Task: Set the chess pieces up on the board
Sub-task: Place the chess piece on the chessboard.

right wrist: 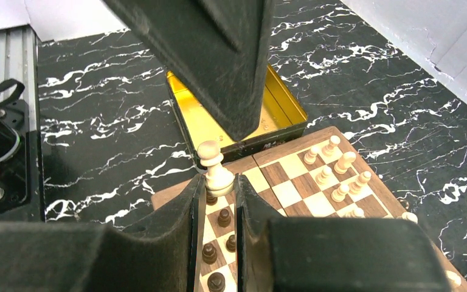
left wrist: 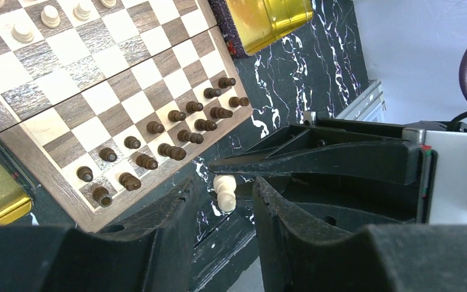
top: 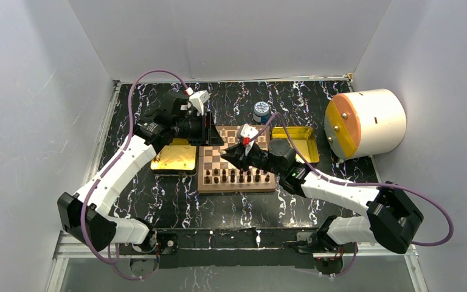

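Nearest the arm bases, sixteen dark pieces (left wrist: 155, 127) stand in two rows of eight along the near edge of the board (left wrist: 106, 97), which lies mid-worktop (top: 158, 201). Over the board's left side the right claw (right wrist: 219, 185) is clenched on the base of one cream piece (right wrist: 211, 163), head pointing left, clear of the squares. The left claw (left wrist: 225, 185) reaches in from the far left with its jaws parted, one on each side of that piece, a gap showing on both sides.

Two gold trays flank the board. The left tray (top: 173, 159) is just beside its left edge, gold floor in view. The right tray (top: 304, 137) is at the far right corner, partly hidden by the right arm. More cream pieces (right wrist: 345, 161) stand in two rows along the far edge; I cannot tell their count. Behind the board is one blue-and-white jar (top: 261, 111), and at far right one white drum (top: 374, 118) with an orange face.
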Robot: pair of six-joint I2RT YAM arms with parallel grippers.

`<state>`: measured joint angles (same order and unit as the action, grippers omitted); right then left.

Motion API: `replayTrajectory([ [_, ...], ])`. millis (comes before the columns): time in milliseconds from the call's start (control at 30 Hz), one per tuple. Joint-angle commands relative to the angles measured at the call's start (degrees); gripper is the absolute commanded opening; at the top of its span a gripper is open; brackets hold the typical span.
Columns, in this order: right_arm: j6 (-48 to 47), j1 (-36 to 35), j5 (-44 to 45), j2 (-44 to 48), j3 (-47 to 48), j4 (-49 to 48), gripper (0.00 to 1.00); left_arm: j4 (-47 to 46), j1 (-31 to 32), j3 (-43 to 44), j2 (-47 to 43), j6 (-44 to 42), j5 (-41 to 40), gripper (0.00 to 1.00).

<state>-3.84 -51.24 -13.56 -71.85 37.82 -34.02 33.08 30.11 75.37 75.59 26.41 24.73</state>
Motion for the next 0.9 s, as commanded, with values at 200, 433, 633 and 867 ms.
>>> replayTrajectory([
  [200,8.3,-0.3,4.6,-0.7,4.3,-2.6,0.06,-1.1,0.0,-1.3,0.1,0.3,1.5,0.29],
  [433,8.6,-0.2,5.6,-1.0,4.8,-2.3,0.07,-2.2,0.0,-1.5,0.5,0.9,2.6,0.19],
  [633,9.7,-0.3,7.2,-1.4,4.9,-2.2,0.07,-2.6,0.0,-1.8,0.8,1.2,3.4,0.19],
  [867,10.2,-0.2,7.8,-1.7,4.7,-2.5,0.08,-3.1,0.0,-2.5,0.5,1.6,3.1,0.11],
])
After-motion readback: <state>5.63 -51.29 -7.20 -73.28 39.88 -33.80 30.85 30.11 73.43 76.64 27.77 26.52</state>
